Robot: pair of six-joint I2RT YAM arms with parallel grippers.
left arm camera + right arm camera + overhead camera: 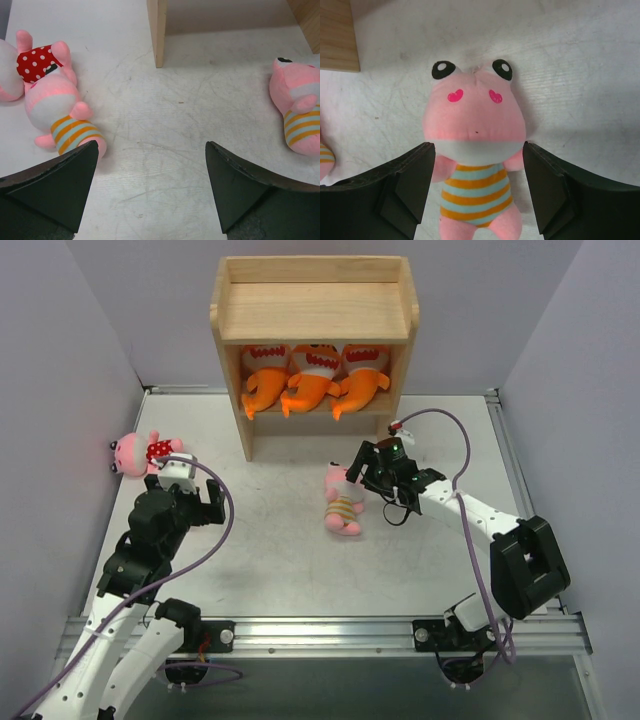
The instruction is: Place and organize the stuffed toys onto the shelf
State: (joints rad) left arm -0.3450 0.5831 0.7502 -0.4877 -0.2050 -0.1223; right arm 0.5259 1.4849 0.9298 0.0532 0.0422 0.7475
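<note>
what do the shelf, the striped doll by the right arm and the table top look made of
The shelf: light wood, probably unpainted, smooth; grain lines show on its top. The striped doll: soft plush fabric, matte and fuzzy, with stitched-looking heart cheeks. The table top: a hard pale sheet, maybe metal or laminate, dull and covered in fine scratches.

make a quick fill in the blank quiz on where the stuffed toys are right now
1. The number of orange fish toys in a row inside the shelf is ____.
2. In the top view, the polka-dot doll lies on the table to the ____ of the shelf.
3. The pink doll flanked by the right gripper wears a ____ outfit.
4. The left gripper is ____, with nothing in it.

Missing words: three; left; striped; open
</note>
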